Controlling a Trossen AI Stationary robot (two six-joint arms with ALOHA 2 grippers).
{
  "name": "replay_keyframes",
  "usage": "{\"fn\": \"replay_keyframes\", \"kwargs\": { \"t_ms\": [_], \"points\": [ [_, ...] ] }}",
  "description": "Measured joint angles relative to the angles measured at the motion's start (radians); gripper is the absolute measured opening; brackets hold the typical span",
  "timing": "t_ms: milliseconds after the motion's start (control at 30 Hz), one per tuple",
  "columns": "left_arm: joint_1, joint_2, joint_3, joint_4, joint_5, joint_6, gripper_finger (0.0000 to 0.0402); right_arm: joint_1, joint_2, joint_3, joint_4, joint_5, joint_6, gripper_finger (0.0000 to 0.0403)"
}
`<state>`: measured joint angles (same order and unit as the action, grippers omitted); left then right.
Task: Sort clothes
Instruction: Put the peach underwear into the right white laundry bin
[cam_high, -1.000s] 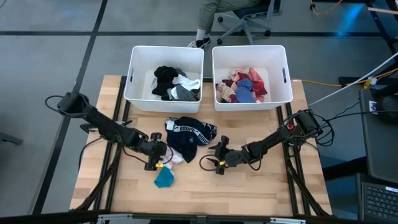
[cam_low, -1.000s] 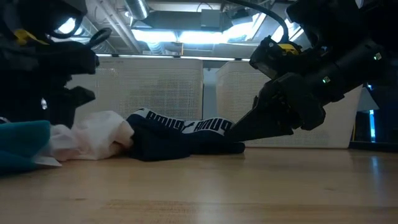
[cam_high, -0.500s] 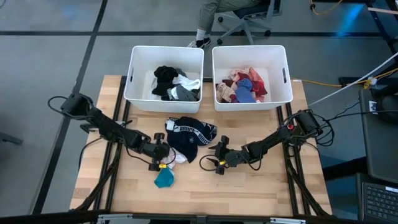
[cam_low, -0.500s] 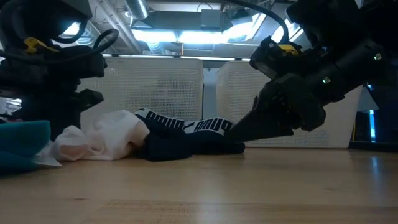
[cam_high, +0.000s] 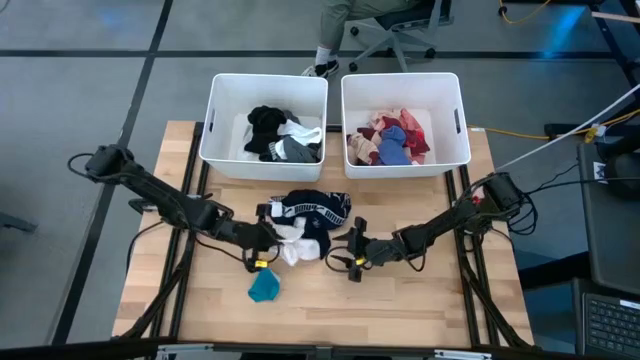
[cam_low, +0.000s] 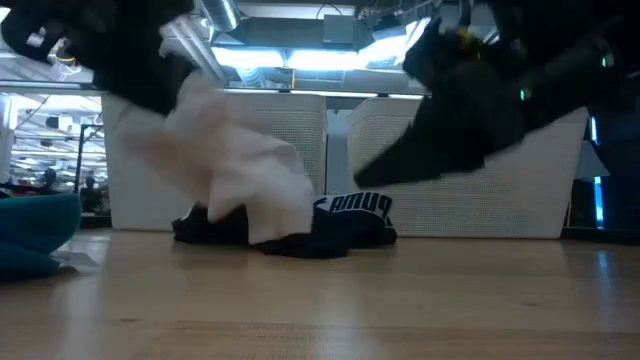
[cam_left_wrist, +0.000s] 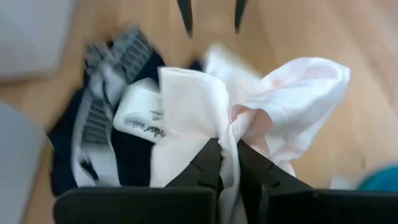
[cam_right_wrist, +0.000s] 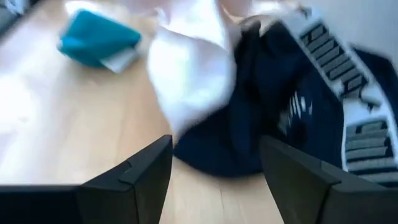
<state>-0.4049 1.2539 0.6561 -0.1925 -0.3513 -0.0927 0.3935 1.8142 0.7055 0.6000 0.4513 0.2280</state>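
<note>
Raised since the earlier frame: white garment (cam_low: 235, 165), lifted off the table (cam_high: 400, 300) in the clamped left gripper (cam_high: 268, 237), draped over the navy garment with white band (cam_high: 315, 212) mid-table. Right gripper (cam_high: 352, 262) spread wide, empty, just beside the navy piece. Teal garment (cam_high: 264, 287) near the front edge. Other clothes in two white bins (cam_high: 225, 158).

grey tiled floor (cam_high: 80, 60) around wooden table (cam_high: 420, 310); office chair (cam_high: 395, 35) beyond it, person's leg (cam_high: 330, 40) beside; ceiling strip lights (cam_low: 300, 58) glowing.
</note>
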Motion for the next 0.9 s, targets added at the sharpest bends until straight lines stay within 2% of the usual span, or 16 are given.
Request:
{"fn": "replay_keyframes", "kwargs": {
  "t_ms": [133, 367, 700, 900],
  "points": [
    [0.0, -0.044, -0.001, 0.099, -0.046, 0.061, 0.0019, 0.0, -0.063, 0.0, 0.006, -0.017, -0.042, 0.0241],
    [0.007, -0.059, 0.0, 0.255, -0.131, 0.158, 0.0012, -0.001, -0.09, 0.025, 0.135, -0.017, -0.208, 0.0241],
    [0.074, -0.037, 0.0, 0.344, -0.142, 0.108, 0.0016, -0.044, -0.084, 0.16, 0.149, -0.005, -0.442, 0.0241],
    [0.074, -0.035, 0.0, 0.404, -0.142, 0.1, 0.0021, -0.103, -0.076, 0.172, 0.151, -0.031, -0.438, 0.0241]
  ]
}}
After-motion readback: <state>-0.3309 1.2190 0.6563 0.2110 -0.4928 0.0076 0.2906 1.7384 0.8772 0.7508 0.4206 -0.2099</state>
